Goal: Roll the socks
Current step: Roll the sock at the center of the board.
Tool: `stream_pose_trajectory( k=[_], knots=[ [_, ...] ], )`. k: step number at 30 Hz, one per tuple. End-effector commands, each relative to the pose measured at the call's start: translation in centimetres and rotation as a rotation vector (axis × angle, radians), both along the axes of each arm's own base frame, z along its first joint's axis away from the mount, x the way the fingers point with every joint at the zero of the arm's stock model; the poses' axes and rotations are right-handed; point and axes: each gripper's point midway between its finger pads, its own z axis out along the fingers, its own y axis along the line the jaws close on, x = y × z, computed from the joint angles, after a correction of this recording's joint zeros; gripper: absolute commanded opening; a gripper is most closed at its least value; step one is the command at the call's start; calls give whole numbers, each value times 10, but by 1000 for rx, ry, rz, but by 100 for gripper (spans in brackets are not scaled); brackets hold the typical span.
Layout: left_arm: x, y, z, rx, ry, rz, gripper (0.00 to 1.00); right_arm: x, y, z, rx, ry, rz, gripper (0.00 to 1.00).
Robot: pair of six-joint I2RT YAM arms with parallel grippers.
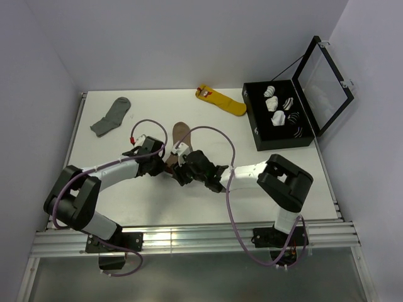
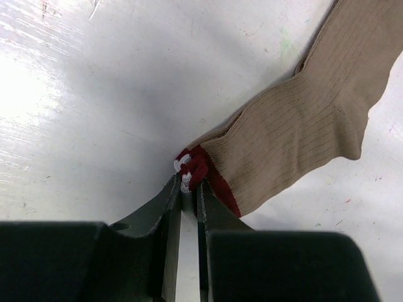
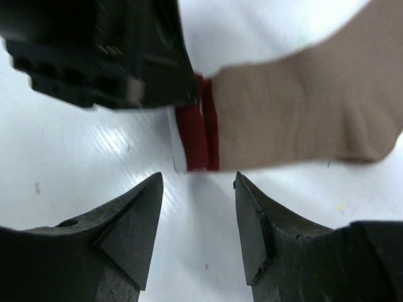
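Cuff [image 2: 195,167] of tan sock [image 2: 302,119] pinched in my left fingers [image 2: 157,217], likely to anchor roll start; sock flat on bench [image 1: 208,116]. My right fingers [image 3: 132,220] spread just beside cuff, not touching.

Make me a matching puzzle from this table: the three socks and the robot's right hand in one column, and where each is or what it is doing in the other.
Things:
1. tan-brown fabric sock with red-and-white striped cuff
2. plain grey fabric sock
3. yellow fabric sock with red tag
4. right hand

Places or states:
A. at the far edge, left of the black open-lidded box
B. open, holding nothing
C. cuff pinched in the left hand
D. far left, lying loose

Pairs: 1-C, 2-D, 3-A, 4-B
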Motion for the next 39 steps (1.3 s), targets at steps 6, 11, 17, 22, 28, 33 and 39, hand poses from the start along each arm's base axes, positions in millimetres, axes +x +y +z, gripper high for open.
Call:
stream_pose_trajectory(
  k=[6,11,17,22,28,33,39],
  knots=[
    [-3,-4,-1,19,38,-49,2,15,31,27,70,-193,-2,57],
    [-4,-5,-3,15,45,-55,2,13,39,19,61,-189,22,56],
    [-5,-7,-7,9,57,-60,2,9,44,-2,37,-175,32,56],
    [-5,-9,-8,-1,62,-63,2,11,43,-17,15,-164,8,50],
    [-6,-9,-9,-6,64,-63,3,15,38,-21,-3,-160,-24,28],
    [-4,-7,-6,-5,50,-46,8,9,40,-28,-14,-106,-6,0],
    [1,3,10,-28,-17,31,28,2,41,-31,77,142,70,0]
  ],
)
